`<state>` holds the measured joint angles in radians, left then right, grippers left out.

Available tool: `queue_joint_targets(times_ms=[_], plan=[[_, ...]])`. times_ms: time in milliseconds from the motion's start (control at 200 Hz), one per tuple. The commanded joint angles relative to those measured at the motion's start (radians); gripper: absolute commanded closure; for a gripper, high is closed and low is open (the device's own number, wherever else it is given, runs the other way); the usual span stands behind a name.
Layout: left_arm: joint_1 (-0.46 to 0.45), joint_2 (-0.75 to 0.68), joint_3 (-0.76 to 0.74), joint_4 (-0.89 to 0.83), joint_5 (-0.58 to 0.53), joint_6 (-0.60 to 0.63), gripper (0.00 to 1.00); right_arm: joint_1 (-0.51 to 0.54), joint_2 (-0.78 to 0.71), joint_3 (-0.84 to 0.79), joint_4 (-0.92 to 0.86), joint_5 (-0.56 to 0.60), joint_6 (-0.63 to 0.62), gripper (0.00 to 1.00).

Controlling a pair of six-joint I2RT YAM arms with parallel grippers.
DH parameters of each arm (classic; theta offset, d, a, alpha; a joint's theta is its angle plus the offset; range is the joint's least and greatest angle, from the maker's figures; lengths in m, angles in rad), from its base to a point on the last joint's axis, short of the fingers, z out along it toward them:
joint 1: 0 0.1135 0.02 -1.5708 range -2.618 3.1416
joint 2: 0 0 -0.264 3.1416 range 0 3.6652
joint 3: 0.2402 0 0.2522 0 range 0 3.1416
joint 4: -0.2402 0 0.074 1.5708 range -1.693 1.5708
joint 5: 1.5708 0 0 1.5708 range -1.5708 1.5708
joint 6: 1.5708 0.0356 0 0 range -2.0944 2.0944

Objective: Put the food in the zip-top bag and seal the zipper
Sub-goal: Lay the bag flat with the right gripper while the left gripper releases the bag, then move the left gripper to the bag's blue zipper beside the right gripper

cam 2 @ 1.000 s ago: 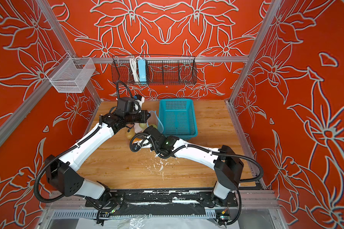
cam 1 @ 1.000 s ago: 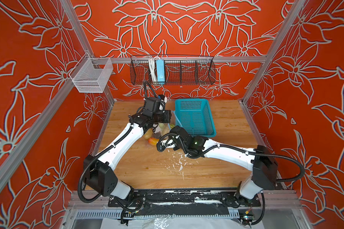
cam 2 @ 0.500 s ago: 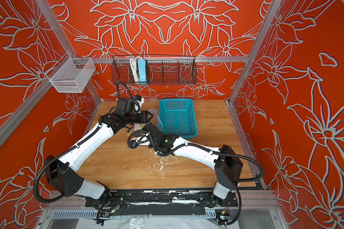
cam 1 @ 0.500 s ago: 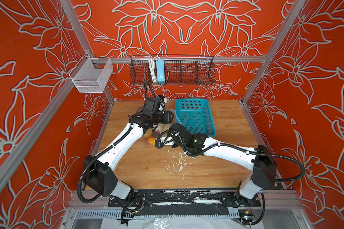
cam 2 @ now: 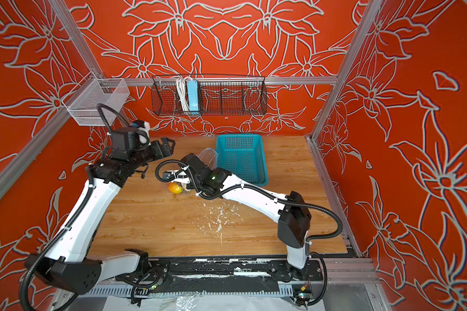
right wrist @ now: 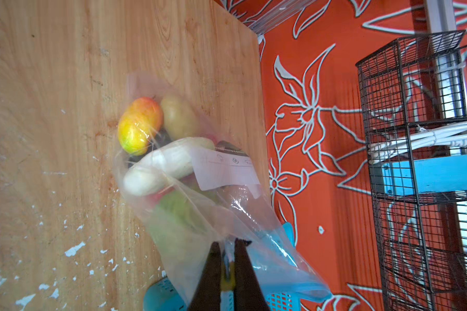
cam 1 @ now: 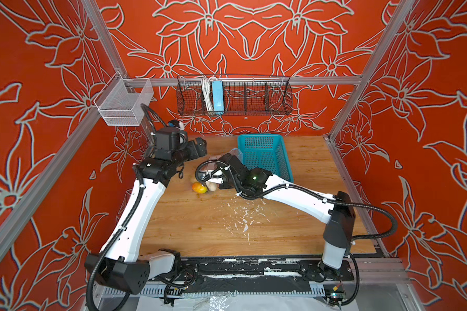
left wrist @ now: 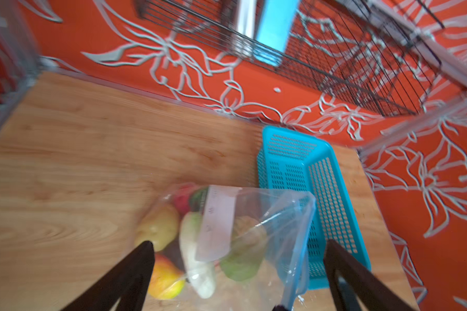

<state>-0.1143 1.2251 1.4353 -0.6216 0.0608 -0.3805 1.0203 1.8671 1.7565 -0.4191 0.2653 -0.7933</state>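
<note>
Right gripper [right wrist: 228, 277]: fingers pressed together on the raised blue edge of the zip-top bag [right wrist: 200, 215]; a speck of yellow, likely the tab, sits between them.
Left gripper [left wrist: 239, 243]: fingers spread wide and holding nothing, poised above the bag.
Food: every piece in view is inside the film. The orange-red fruit [right wrist: 139, 123], yellow potato [right wrist: 178, 115], pale cucumber [right wrist: 167, 164] and green cabbage [right wrist: 178, 210] are bunched at the low end, which rests on the table [cam 1: 200, 223].
Zipper [left wrist: 305, 237]: whether it is sealed along its length cannot be told.
Risk, grip: a single pinch carries slick film with the weight far from it. A quick pull could slide the edge free.
Risk, spill: if part of the mouth is unsealed, tipping the low end upward would let the round pieces roll out.
Risk, snag: the left fingers, closing in blind, could crumple loose film instead of the strip.
Edges: the teal basket [cam 1: 259, 137] stands just beside the bag's blue edge and could catch it. The back wall and wire rack [cam 1: 233, 95] are close behind.
Open room: bare board stretches toward the front and the left side of the table.
</note>
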Motion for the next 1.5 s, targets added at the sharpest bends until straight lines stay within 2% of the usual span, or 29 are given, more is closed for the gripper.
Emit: queue_joint_targets(times_ms=[0, 160, 305, 425, 505, 621, 686, 836, 961, 1096, 1246, 1496], plan=[[0.049, -0.033, -0.032, -0.073, 0.001, -0.008, 0.03, -0.006, 0.023, 0.119, -0.086, -0.006, 0.122, 1.00], [0.097, -0.095, -0.122, -0.055, 0.049, 0.063, 0.03, -0.020, 0.089, 0.311, -0.207, -0.086, 0.229, 1.00], [0.140, -0.189, -0.261, 0.044, 0.105, 0.089, 0.03, -0.023, 0.182, 0.521, -0.335, -0.118, 0.304, 1.00], [0.171, -0.213, -0.277, 0.036, 0.179, 0.155, 0.03, -0.029, 0.242, 0.653, -0.411, -0.144, 0.342, 1.00], [0.176, -0.213, -0.265, 0.005, 0.190, 0.198, 0.03, -0.036, 0.255, 0.690, -0.428, -0.169, 0.366, 1.00], [0.184, -0.230, -0.293, 0.013, 0.195, 0.247, 0.03, -0.060, 0.244, 0.690, -0.426, -0.217, 0.407, 1.00], [0.184, -0.296, -0.342, 0.056, 0.210, 0.285, 0.03, -0.080, 0.235, 0.686, -0.424, -0.259, 0.433, 1.00], [0.184, -0.406, -0.499, 0.244, 0.315, 0.376, 0.03, -0.120, 0.209, 0.649, -0.397, -0.365, 0.488, 1.00], [0.184, -0.450, -0.562, 0.332, 0.451, 0.421, 0.03, -0.131, 0.210, 0.647, -0.398, -0.395, 0.512, 1.00], [0.183, -0.444, -0.607, 0.380, 0.638, 0.543, 0.03, -0.138, 0.196, 0.623, -0.387, -0.441, 0.530, 1.00], [0.183, -0.412, -0.607, 0.406, 0.644, 0.611, 0.03, -0.140, 0.167, 0.570, -0.373, -0.449, 0.525, 1.00], [0.182, -0.275, -0.490, 0.268, 0.695, 0.761, 0.03, -0.142, 0.082, 0.443, -0.324, -0.481, 0.530, 1.00]])
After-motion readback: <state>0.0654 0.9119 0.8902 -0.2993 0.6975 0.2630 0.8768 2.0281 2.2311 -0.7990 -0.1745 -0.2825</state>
